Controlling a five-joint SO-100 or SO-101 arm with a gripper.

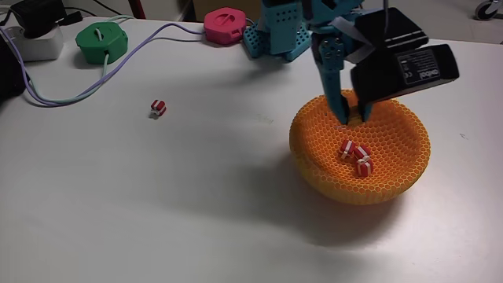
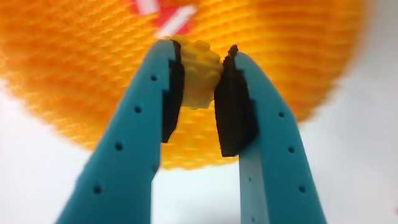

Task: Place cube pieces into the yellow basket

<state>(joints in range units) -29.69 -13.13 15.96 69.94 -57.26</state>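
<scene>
The yellow basket [image 1: 314, 141], an orange-yellow honeycomb bowl, stands at the right of the fixed view and spreads blurred behind the fingers in the wrist view [image 2: 74, 68]. Inside it lie red-and-white striped cubes [image 1: 356, 157]. My teal gripper [image 1: 352, 119] hangs over the basket's far rim, pointing down. In the wrist view my gripper [image 2: 200, 81] is shut on a yellow dotted cube [image 2: 198, 78] pinched between its black pads. One more striped cube [image 1: 158, 108] sits alone on the white table at left of centre.
A green round piece [image 1: 102, 41] and a pink round piece [image 1: 225, 26] lie at the table's far edge, with cables [image 1: 118, 67] and a white adapter [image 1: 35, 43] at far left. The arm's base [image 1: 279, 35] stands behind the basket.
</scene>
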